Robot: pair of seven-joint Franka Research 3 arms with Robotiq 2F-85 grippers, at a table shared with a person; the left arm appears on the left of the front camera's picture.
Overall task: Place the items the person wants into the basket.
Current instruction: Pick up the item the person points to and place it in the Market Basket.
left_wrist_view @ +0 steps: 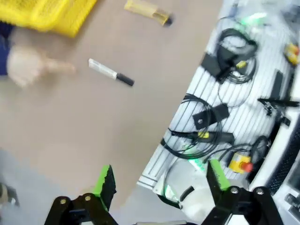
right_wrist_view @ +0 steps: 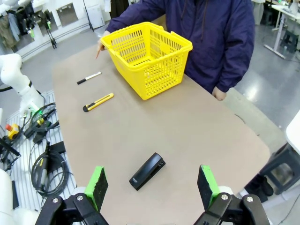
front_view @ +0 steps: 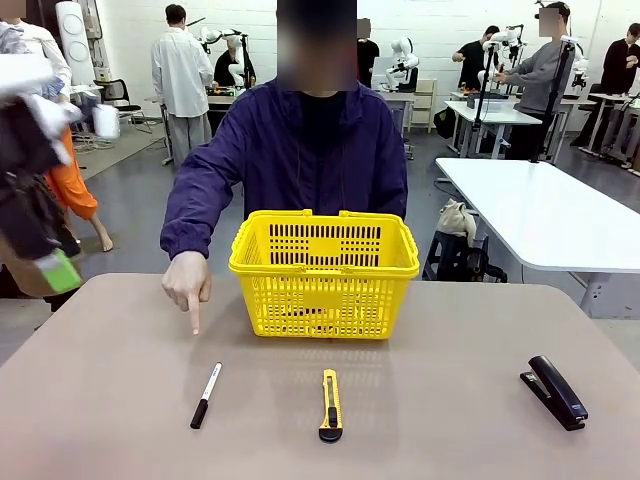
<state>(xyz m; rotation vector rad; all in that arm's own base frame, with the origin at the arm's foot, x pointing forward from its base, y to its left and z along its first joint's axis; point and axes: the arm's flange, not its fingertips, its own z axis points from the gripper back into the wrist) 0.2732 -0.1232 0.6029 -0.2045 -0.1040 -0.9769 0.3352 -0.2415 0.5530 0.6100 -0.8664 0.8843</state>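
The yellow basket [front_view: 323,275] [right_wrist_view: 147,56] [left_wrist_view: 47,14] stands mid-table in front of the person [front_view: 300,150]. The person's hand [front_view: 190,285] [left_wrist_view: 28,68] [right_wrist_view: 100,48] points a finger down at the table, just beyond a white marker with a black cap [front_view: 206,395] [left_wrist_view: 111,72] [right_wrist_view: 89,78]. Dark shapes show through the basket's grid at its bottom, too unclear to name. My left gripper [left_wrist_view: 159,180] is open and empty, high off the table's near-left edge; it shows blurred at the picture's left [front_view: 55,268]. My right gripper [right_wrist_view: 152,185] is open and empty above the table's right part.
A yellow-and-black utility knife [front_view: 330,405] [right_wrist_view: 98,101] [left_wrist_view: 147,10] lies in front of the basket. A black stapler [front_view: 553,391] [right_wrist_view: 147,170] lies at the right, just beyond my right gripper. Cables and boxes [left_wrist_view: 225,117] lie on the robot's base beside the table edge.
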